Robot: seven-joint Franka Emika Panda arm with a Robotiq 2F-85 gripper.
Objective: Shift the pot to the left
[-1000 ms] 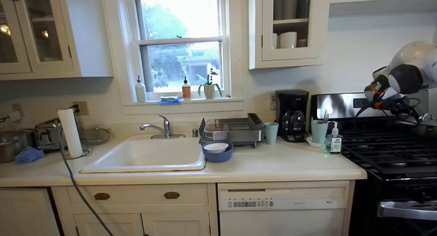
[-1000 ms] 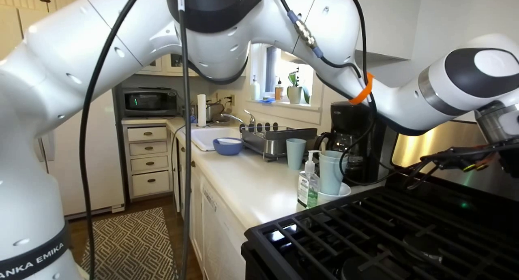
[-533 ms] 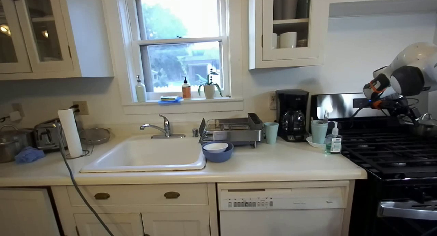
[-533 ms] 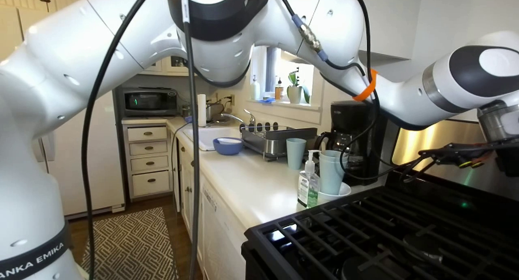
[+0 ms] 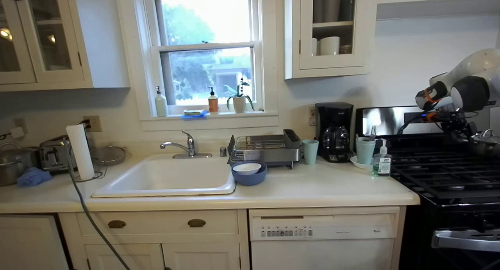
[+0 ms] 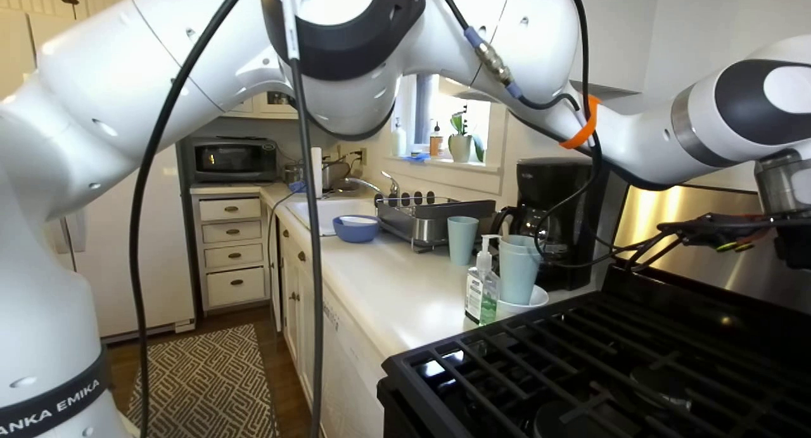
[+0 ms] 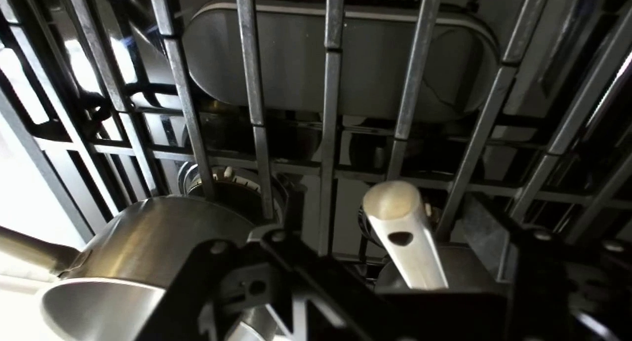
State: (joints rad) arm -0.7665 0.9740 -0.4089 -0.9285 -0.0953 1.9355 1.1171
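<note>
A steel pot (image 5: 485, 146) with a lid stands on the stove at the right edge in an exterior view. My gripper (image 5: 466, 135) is at its left side, over where the handle lies, hiding the handle there. In the wrist view a pale metal handle (image 7: 402, 237) with a hole points up between the fingers of my gripper (image 7: 387, 225). The fingers are apart, with gaps to the handle on both sides. The dark body of its pot (image 7: 461, 264) is mostly hidden behind the gripper. In an exterior view the pot is out of view.
Another steel pot (image 7: 163, 242) with its own handle sits left in the wrist view, close to the left finger. Black stove grates (image 6: 570, 362) lie below. A soap bottle (image 5: 381, 162), teal cups (image 5: 365, 151) and coffee maker (image 5: 334, 133) stand beside the stove.
My gripper has shifted a little left in an exterior view, and it now covers the pot handle that showed before. The arm's forearm has risen and moved slightly right in an exterior view. The pot has not moved.
</note>
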